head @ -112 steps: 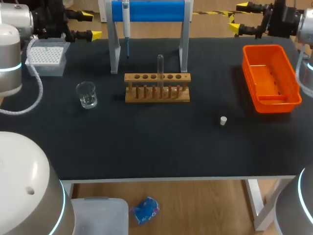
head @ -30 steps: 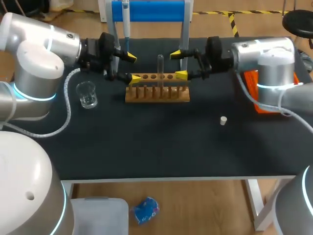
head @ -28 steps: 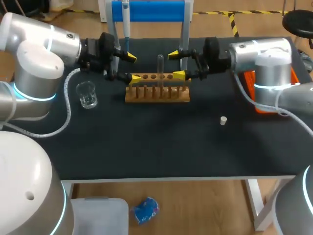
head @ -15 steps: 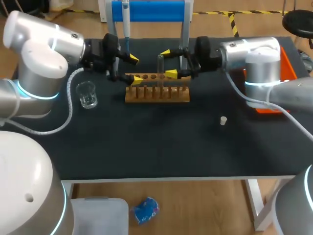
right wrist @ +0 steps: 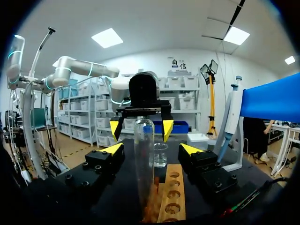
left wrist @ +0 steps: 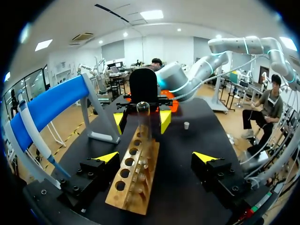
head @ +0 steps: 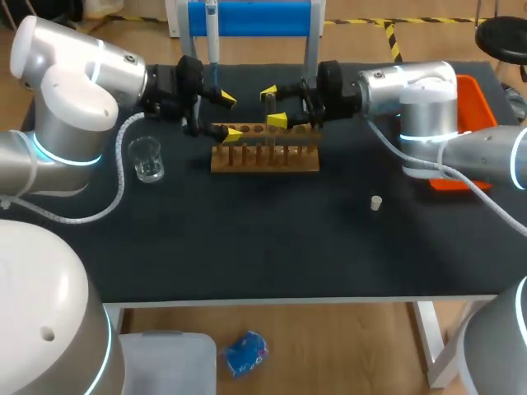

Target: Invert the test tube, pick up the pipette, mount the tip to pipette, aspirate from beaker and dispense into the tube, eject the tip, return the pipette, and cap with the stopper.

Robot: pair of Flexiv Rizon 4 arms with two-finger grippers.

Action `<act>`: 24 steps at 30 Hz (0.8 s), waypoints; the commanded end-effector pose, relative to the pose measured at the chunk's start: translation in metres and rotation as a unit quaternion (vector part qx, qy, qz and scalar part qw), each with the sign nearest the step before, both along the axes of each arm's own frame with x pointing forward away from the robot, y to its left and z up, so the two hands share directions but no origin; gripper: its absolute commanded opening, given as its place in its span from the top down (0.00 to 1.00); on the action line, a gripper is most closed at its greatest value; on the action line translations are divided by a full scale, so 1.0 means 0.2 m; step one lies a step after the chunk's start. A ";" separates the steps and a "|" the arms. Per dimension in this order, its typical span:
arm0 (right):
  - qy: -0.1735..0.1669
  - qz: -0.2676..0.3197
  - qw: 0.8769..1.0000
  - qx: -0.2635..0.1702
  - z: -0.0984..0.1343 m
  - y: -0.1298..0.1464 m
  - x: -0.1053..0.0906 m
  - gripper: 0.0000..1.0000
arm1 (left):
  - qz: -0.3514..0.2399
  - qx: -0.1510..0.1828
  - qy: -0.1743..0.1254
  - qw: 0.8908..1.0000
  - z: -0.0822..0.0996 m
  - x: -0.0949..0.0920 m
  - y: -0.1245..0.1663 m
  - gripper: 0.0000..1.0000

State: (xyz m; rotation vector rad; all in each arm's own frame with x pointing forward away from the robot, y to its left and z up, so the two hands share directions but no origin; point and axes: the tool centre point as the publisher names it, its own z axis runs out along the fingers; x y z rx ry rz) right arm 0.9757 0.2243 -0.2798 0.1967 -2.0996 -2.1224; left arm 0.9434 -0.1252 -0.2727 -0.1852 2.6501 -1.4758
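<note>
Standing upright on the wooden rack (head: pixel 263 156), toward the back middle of the tabletop (head: pixel 247 247): the test tube (right wrist: pixel 144 164), rounded end up, so apparently parked mouth-down and due to be turned over. Flanking it from the right side, the right gripper (right wrist: pixel 152 149), fingers spread wide, one on either side of the glass with a clear gap to each, gripping nothing; likely lined up this way for closing on the tube near its upper end. Opposite, at the rack's left end, the left gripper (left wrist: pixel 155 157), likewise wide and empty, poised over that end, contact impossible to tell; possibly there to steady the rack or take the tube over. Hanging tip-down on the blue stand (head: pixel 249 16) at the back edge, the pipette (head: pixel 212 33), within easy reach. Left of the rack, the beaker (head: pixel 146 159). Toward the front right, well apart, the stopper (head: pixel 375 202). At the right edge, the orange bin (head: pixel 482 107), presumably for the spent tip.
</note>
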 end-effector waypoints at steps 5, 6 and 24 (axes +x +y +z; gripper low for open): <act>0.001 0.016 1.000 -0.005 -0.02 0.02 0.03 0.57 | -0.001 0.001 0.001 1.000 0.00 0.00 0.00 0.00; 0.002 0.016 1.000 -0.005 -0.02 0.02 0.03 0.56 | -0.001 0.001 0.001 1.000 0.00 0.00 0.00 0.00; 0.000 0.014 1.000 -0.015 -0.03 0.02 -0.01 1.00 | -0.001 0.001 0.001 1.000 0.00 0.00 0.00 0.00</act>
